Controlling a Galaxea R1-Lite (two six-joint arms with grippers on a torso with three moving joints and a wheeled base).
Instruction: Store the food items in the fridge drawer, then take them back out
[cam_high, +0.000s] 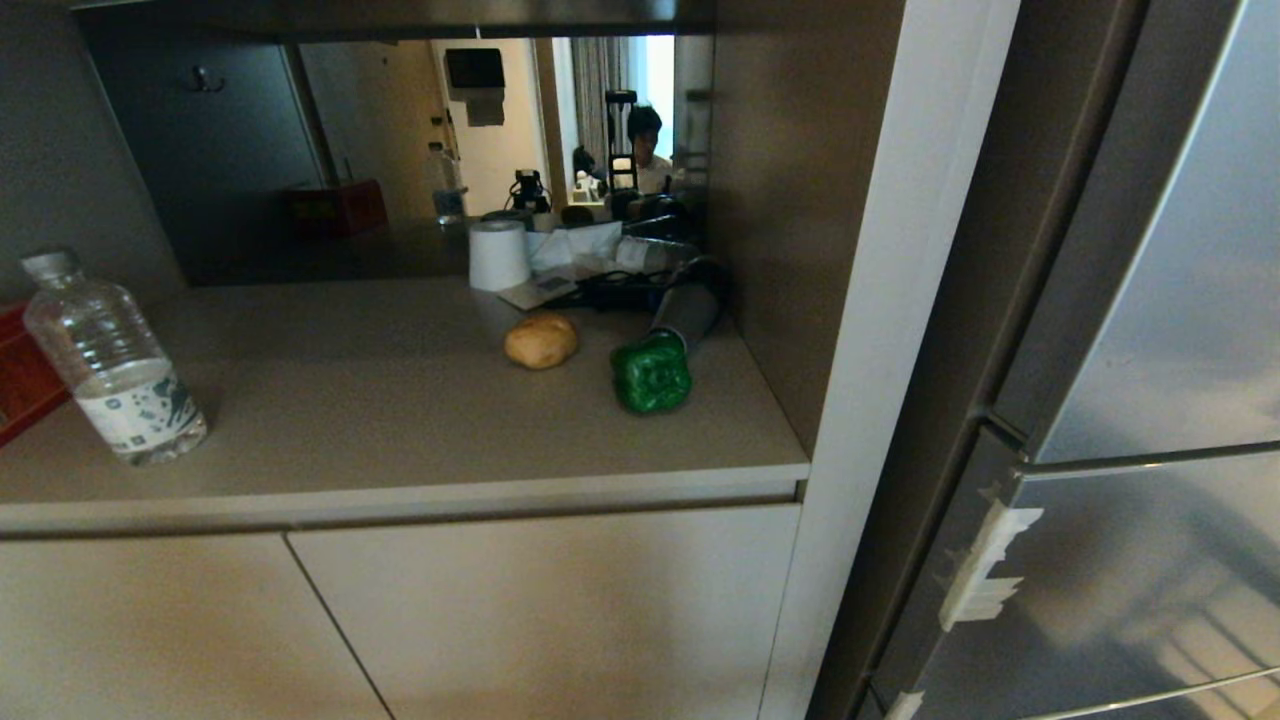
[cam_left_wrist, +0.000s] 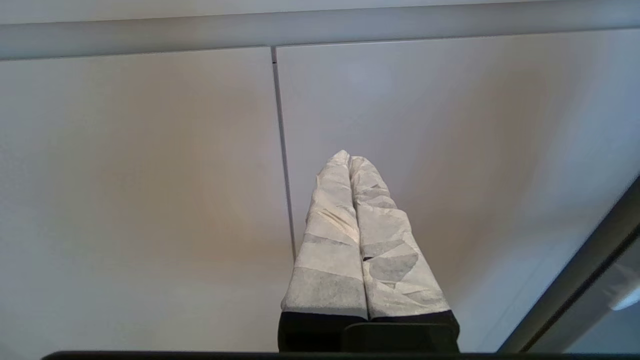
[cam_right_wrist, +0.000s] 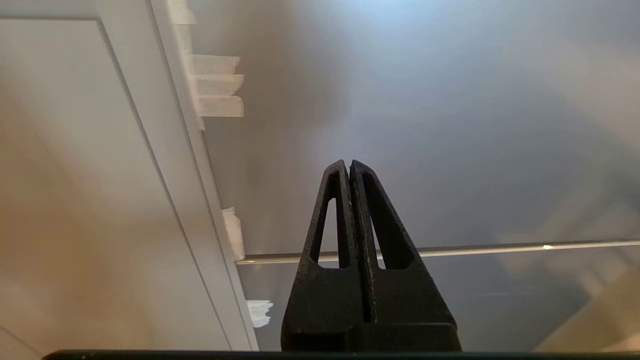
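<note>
While the pepper (cam_high: 651, 374) and potato (cam_high: 541, 341) lay side by side on the desk (cam_high: 400, 420), the fridge (cam_high: 1150, 400) stood shut, its drawer probably inside. Left pincer (cam_left_wrist: 349, 159), closed, faced cabinet doors (cam_left_wrist: 150, 175) below the food. Right pincer (cam_right_wrist: 348, 164), closed, faced the fridge, nearer.

white-taped left fingers (cam_left_wrist: 345, 235), black right fingers (cam_right_wrist: 370, 235)

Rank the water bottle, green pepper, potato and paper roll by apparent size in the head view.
1. Water bottle, though nearest the camera.
2. Green pepper and paper roll: too alike to rank; the roll stands farther back.
3. Potato.
</note>
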